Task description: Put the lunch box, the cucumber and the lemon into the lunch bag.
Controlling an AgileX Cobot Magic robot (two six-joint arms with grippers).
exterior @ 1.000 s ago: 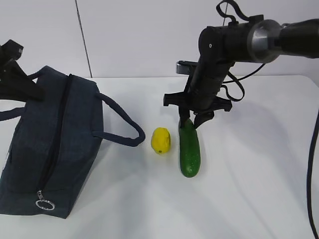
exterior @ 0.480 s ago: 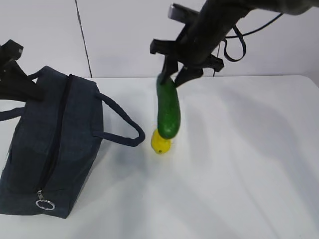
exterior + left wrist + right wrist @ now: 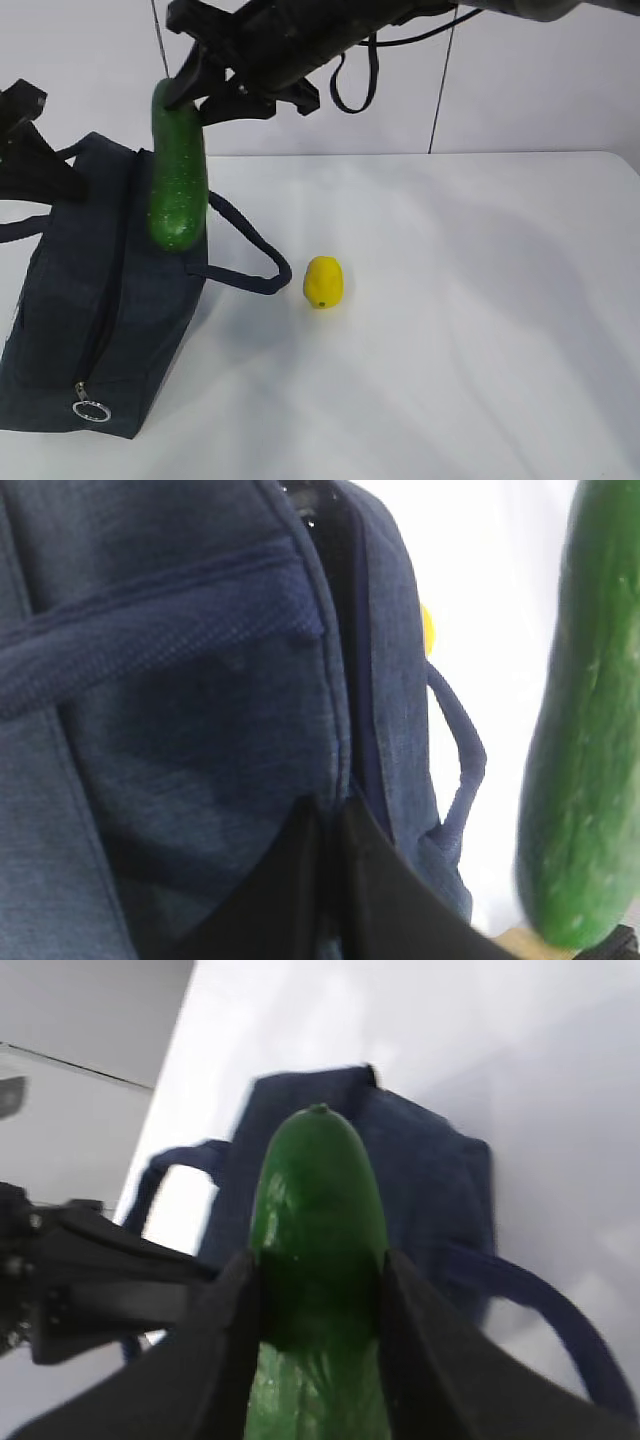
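My right gripper (image 3: 185,85) is clenched on the top end of the cucumber (image 3: 177,170), which hangs long axis upright above the near side of the lunch bag (image 3: 90,300), its slit lying just beyond and leftward, toward my closed left gripper (image 3: 330,880).

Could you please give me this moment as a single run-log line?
right gripper: holds cucumber hanging above lunch bag | left gripper: shut at bag | lemon: on table | lunch box: not visible
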